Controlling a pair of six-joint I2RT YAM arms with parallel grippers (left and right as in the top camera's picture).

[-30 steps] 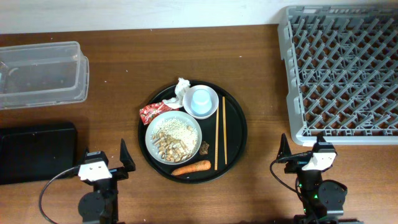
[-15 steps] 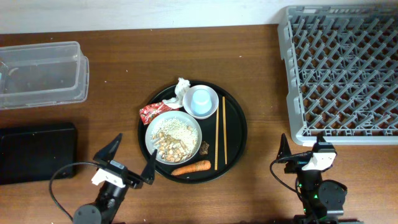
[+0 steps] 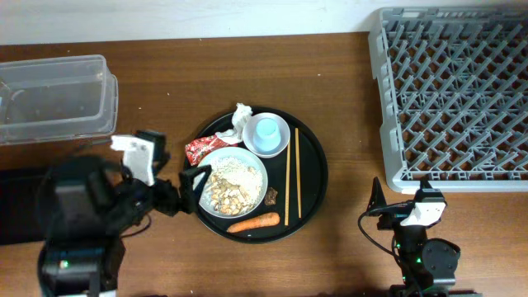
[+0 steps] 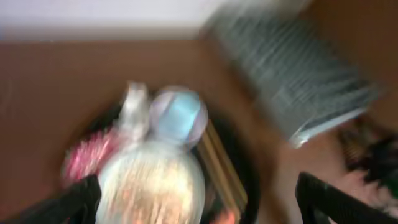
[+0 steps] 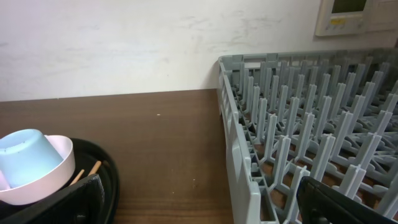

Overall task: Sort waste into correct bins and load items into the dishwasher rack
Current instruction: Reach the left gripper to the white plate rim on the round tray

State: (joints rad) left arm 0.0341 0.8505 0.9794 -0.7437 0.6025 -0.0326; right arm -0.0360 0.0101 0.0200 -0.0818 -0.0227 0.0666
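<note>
My left jaws are spread wide and empty, above the left rim of the round black tray and over the near-left edge of the white plate. That wrist view is smeared. My right jaws are also spread wide and empty, well right of the tray, just in front of the near-left corner of the grey dishwasher rack.

A bare strip of worktop lies between the tray's right rim and the rack's left wall. Another lies between the tray's left rim and the clear tub, far-left of the tray. The black bin tray, left of the tray, is mostly hidden under my left arm.

The plate sits left of the tray's centre and carries rice and beige scraps. The two chopsticks lie side by side right of the plate, their long axis running from the tray's near side to its far side. The carrot lies at the near rim, nearly crosswise, its right end slightly farther back. The light-blue cup sits in the white bowl at the tray's far side, with crumpled tissue to its left. The red wrapper lies at the left rim, and a small dark scrap sits between plate and chopsticks.

The worktop is brown wood, and a white wall runs behind it.
</note>
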